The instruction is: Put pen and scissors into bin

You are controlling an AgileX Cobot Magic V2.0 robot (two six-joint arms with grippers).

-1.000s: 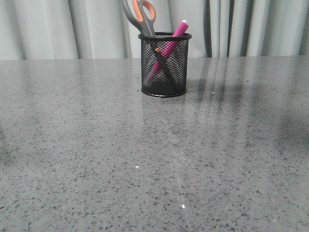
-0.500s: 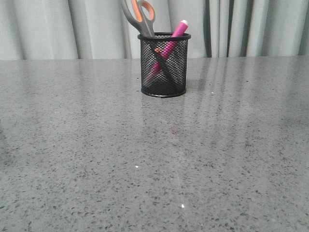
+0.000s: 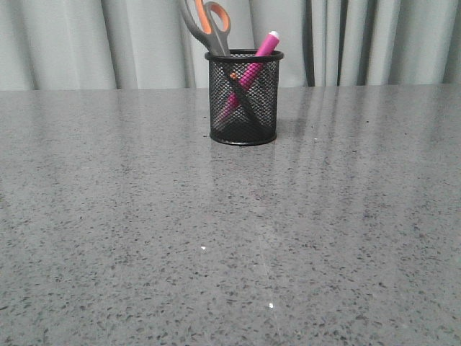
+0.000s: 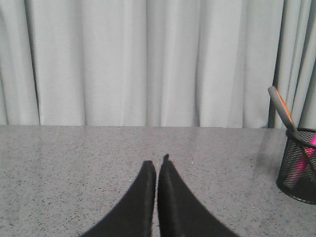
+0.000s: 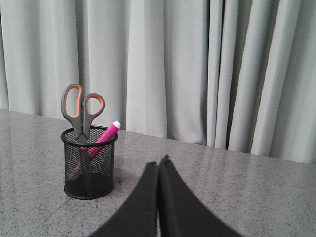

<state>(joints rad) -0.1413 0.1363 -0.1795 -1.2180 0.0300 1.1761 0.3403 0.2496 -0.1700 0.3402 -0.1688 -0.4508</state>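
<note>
On the near part of the grey speckled surface point(image 3: 216, 245) nothing of the task lay; it ran bare toward the far edge. Toward that far side, about the middle from left to right and in front of the pale curtain point(image 3: 86, 43), stood the bin point(image 3: 243, 97), upright. The scissors point(image 3: 207, 25) sat in it blades down, their handles rising above the rim and leaning left. The pen point(image 3: 248, 72) leaned the other way, its small white end poking out to the right, crossing the blades inside the mesh. Both things appeared to be in place, so the task looked finished.

The remaining risk, as I judge it, was the bin tipping: the tall scissors made it top-heavy, and a careless sweep of either arm close by could knock it over and spill both things out.

The left claw point(image 4: 157, 165) had its fingers pressed together, holding nothing and touching nothing, well clear of the bin. The right claw point(image 5: 159, 165) was likewise closed and empty, apart from the bin.
</note>
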